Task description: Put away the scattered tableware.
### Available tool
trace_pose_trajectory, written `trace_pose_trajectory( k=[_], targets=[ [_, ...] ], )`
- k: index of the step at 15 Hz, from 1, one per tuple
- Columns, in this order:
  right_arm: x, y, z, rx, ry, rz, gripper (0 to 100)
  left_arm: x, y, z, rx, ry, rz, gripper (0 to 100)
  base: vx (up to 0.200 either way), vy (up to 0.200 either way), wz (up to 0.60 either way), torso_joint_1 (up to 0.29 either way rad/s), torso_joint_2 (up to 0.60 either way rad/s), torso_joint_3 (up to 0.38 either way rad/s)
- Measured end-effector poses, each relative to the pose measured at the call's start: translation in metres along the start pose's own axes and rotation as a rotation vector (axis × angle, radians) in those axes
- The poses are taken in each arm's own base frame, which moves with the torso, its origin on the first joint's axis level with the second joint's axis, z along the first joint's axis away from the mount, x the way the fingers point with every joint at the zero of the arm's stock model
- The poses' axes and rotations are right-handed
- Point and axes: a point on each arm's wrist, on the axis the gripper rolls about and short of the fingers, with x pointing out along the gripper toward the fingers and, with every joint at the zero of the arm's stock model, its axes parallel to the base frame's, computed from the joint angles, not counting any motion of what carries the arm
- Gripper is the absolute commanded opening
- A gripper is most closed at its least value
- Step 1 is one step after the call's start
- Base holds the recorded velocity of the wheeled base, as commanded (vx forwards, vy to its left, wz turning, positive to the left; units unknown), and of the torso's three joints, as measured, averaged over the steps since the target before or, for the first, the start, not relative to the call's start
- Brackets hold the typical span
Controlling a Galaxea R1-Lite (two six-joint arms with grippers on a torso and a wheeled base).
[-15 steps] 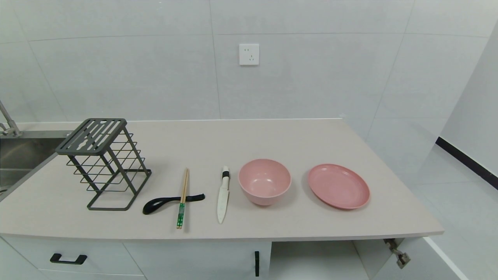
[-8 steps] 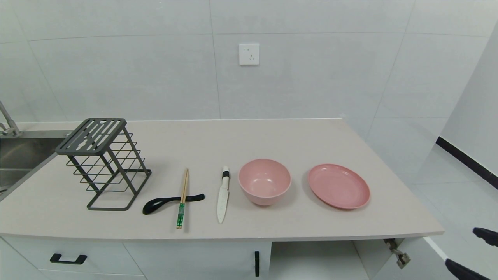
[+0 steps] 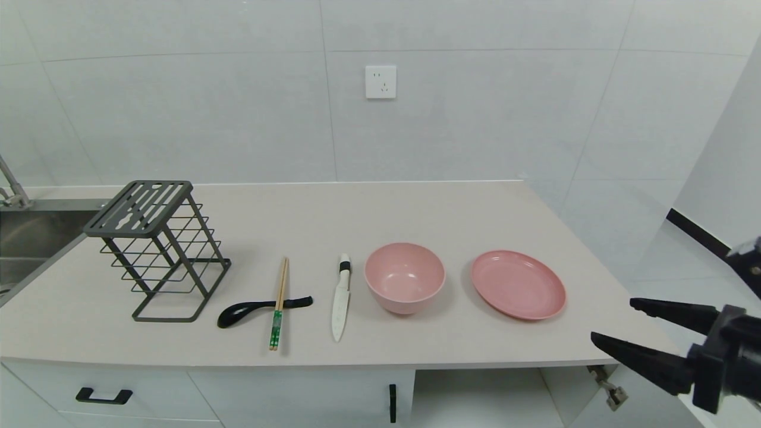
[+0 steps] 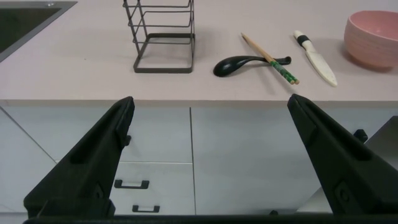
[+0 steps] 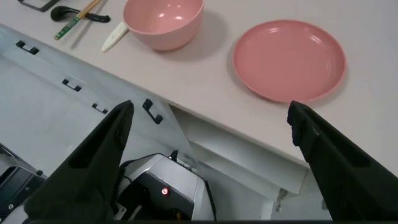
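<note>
Pink bowl (image 3: 404, 277) taken as landmark. Head view: bowl sits upright on the beige countertop (image 3: 357, 214). Pink plate (image 3: 518, 285) lies near the bowl on its right, not touching it. White knife (image 3: 341, 296) lies just beside the bowl on its left, black-banded handle away from the robot. Further left of the bowl, 1 pair of chopsticks (image 3: 278, 303) lies across the handle of a black spoon (image 3: 261, 308). Dark wire rack (image 3: 156, 249) stands furthest left of the bowl, with the sink (image 3: 30, 238) beyond it. Right gripper (image 3: 612, 320) hangs well right of the bowl, past the plate and nearer the robot, off the counter's front corner; its 2 fingers are spread and hold nothing. Left wrist view: left gripper (image 4: 210, 102) is well apart from the bowl (image 4: 373, 37), lower than the counter edge and facing the white cabinet fronts; fingers wide apart, nothing between them. Rack (image 4: 163, 37), spoon (image 4: 239, 63), chopsticks (image 4: 270, 59) and knife (image 4: 316, 57) line up on the counter beside the bowl. Right wrist view: right gripper (image 5: 210, 107), fingers parted and empty, looks down on the bowl (image 5: 163, 22) and plate (image 5: 289, 59); the knife (image 5: 115, 37) lies on the bowl's far side from the plate.
</note>
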Motion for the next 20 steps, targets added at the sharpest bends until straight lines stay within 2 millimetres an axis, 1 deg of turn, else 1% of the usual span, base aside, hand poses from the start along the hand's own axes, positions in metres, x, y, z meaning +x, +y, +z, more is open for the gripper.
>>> trace_pose_trajectory(
  k=[2,5,7,10,13,17,20],
  targets=[
    [0.016,-0.007,0.013,0.016,0.012,-0.049,100,0.0,0.0,0.0,0.001,0.0,0.003,100,0.0,0.0,0.0,0.0,0.0,0.0],
    [0.046,-0.029,0.015,0.012,0.008,-0.159,100,0.0,0.0,0.0,0.001,0.0,0.003,100,0.0,0.0,0.0,0.0,0.0,0.0],
    [0.065,-0.048,0.009,0.005,-0.008,-0.212,100,0.0,0.0,0.0,0.001,0.0,0.003,100,0.0,0.0,0.0,0.0,0.0,0.0],
    [0.097,-0.076,-0.008,0.021,0.009,-0.242,100,0.0,0.0,0.0,0.002,0.0,0.002,100,0.0,0.0,0.0,0.0,0.0,0.0],
    [0.125,-0.094,-0.025,0.048,0.068,-0.239,100,0.0,0.0,0.0,0.001,0.0,0.002,100,0.0,0.0,0.0,0.0,0.0,0.0],
    [0.148,-0.119,-0.036,0.079,0.106,-0.273,100,0.0,0.0,0.0,0.0,0.0,0.002,100,0.0,0.0,0.0,0.0,0.0,0.0],
    [0.165,-0.134,-0.042,0.075,0.069,-0.287,100,0.0,0.0,0.0,0.0,0.0,0.002,100,0.0,0.0,0.0,0.0,0.0,0.0]
  ],
)
